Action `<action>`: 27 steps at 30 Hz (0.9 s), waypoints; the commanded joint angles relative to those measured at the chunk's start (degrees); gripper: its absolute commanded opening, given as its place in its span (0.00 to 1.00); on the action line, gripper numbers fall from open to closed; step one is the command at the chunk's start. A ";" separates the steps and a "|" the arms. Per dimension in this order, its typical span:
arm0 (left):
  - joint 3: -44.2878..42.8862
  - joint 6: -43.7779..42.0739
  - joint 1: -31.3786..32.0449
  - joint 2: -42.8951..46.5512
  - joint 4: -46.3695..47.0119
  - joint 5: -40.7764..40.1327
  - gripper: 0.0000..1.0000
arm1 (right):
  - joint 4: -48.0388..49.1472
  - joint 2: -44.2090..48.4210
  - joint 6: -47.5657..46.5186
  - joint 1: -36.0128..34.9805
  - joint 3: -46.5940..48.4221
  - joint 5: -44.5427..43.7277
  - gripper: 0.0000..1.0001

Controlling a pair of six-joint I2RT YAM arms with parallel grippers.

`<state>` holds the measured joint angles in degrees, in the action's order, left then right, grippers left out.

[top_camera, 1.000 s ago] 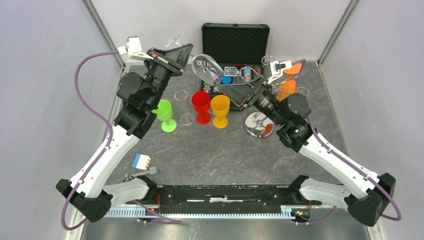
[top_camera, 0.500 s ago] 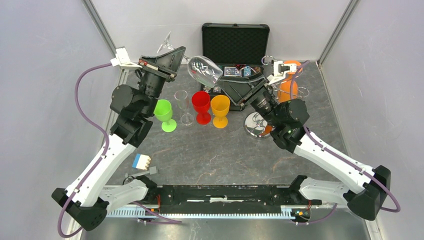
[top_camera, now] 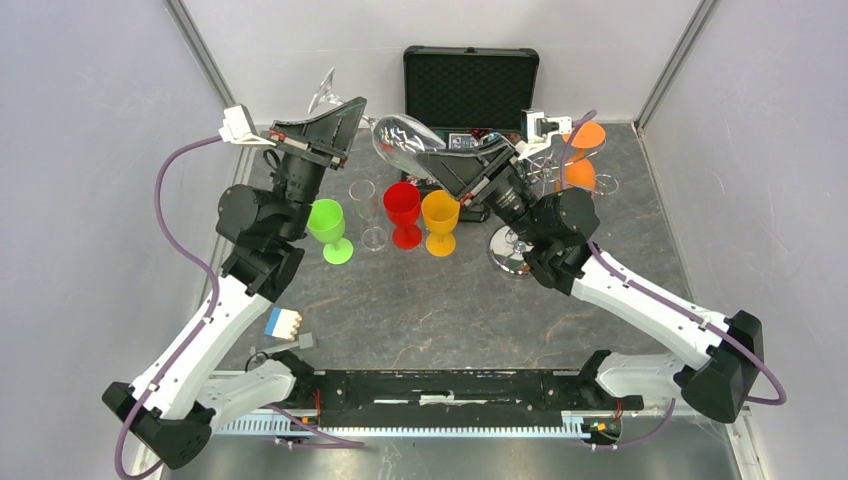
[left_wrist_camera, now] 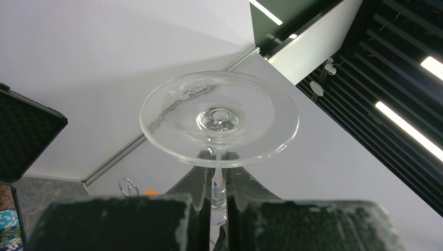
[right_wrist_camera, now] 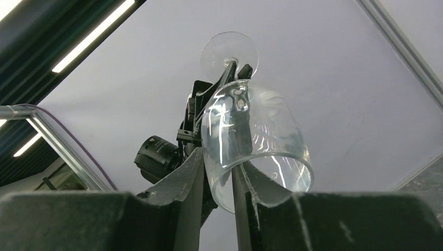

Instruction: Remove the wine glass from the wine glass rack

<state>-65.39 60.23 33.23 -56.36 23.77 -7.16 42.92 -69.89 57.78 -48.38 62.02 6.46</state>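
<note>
A clear wine glass (top_camera: 400, 143) hangs tilted in the air, its foot (top_camera: 325, 90) toward the back left. My left gripper (top_camera: 343, 118) is shut on its stem (left_wrist_camera: 218, 183), just under the round foot (left_wrist_camera: 219, 117). My right gripper (right_wrist_camera: 217, 171) straddles the bowl's rim (right_wrist_camera: 256, 136), one finger outside the wall and one inside. A gap still shows between the two fingers. The wine glass rack (top_camera: 515, 250) stands at the right on its shiny disc base, with an orange glass (top_camera: 577, 172) hanging from its hooks.
Green (top_camera: 328, 225), red (top_camera: 403, 210) and orange (top_camera: 440, 220) goblets and a small clear glass (top_camera: 364, 205) stand in a row below the held glass. An open black case (top_camera: 470, 90) sits at the back. A small blue-and-white block (top_camera: 283, 322) lies near the left arm.
My right gripper moved a little left and up at the glass bowl, and its jaws narrowed around the rim. The left gripper carried the glass slightly to the front and left.
</note>
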 commanded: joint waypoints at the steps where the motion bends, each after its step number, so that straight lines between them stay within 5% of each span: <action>1: 1.35 1.82 -0.10 2.89 5.14 1.39 0.02 | 3.48 -0.03 -1.57 -1.05 2.80 -0.29 0.26; 7: 2.60 -0.97 -0.10 5.38 3.31 3.76 0.27 | 3.02 -0.21 -4.27 -2.44 2.80 -1.56 0.01; 9: 3.26 -1.97 -0.10 6.50 2.59 4.14 0.37 | 2.35 -0.47 -5.60 -2.77 3.19 -1.86 0.00; 15: 5.10 -6.95 -0.02 11.29 -3.38 4.11 0.94 | 2.09 -0.78 -10.49 -4.42 3.31 -3.65 0.00; 22: 8.28 -17.96 -0.10 19.35 -17.00 5.07 1.00 | -9.61 -0.72 -20.66 -5.70 7.96 -5.89 0.00; 27: -4.38 -35.33 -0.10 20.40 -36.92 11.21 1.00 | -26.08 -0.73 -30.02 -6.55 13.05 -7.35 0.00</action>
<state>-60.66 41.17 33.12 -36.47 1.45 -1.23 26.79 -71.29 37.56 -54.04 69.28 1.50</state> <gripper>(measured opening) 0.994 0.050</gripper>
